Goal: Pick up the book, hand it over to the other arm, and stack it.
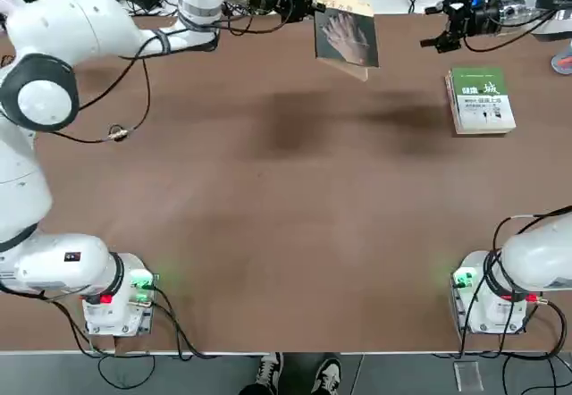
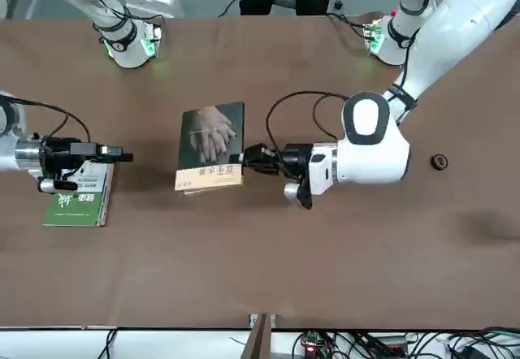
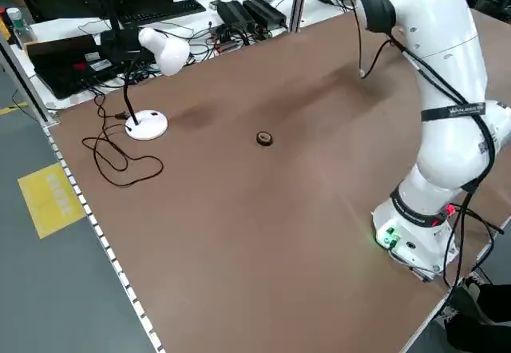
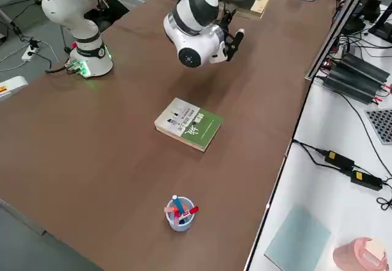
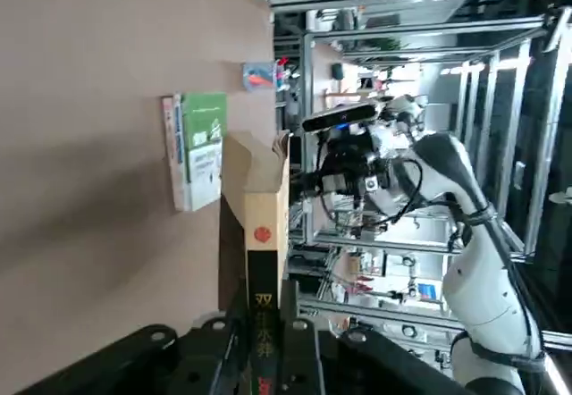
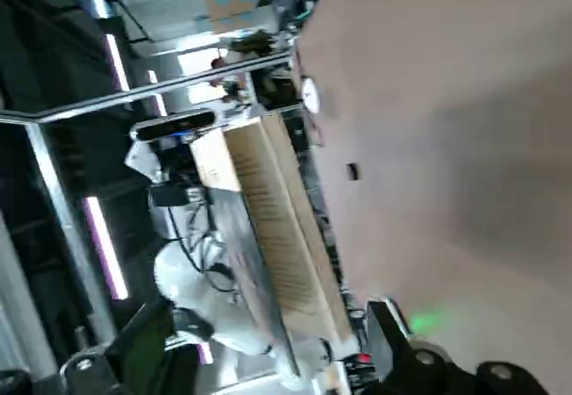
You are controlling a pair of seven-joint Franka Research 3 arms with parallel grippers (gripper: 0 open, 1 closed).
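The book (image 1: 345,39), dark grey with a pale hand image and a tan band, hangs above the far middle of the table. My left gripper (image 1: 311,9) is shut on its spine edge, and the front view shows the book (image 2: 210,145) held flat with the gripper (image 2: 244,157) beside it. The left wrist view looks along the spine (image 5: 264,306), which is pinched between the fingers. My right gripper (image 1: 437,42) stands open at the far right and points toward the book, a gap away from it. In the right wrist view the book's page edge (image 6: 273,234) lies ahead of the open fingers (image 6: 390,322).
A thicker green-and-white book (image 1: 481,100) lies flat on the table just below the right gripper. A cup of pens (image 4: 179,213) stands at the right edge. A small dark ring (image 3: 263,138) and a white desk lamp (image 3: 156,52) are on the left side.
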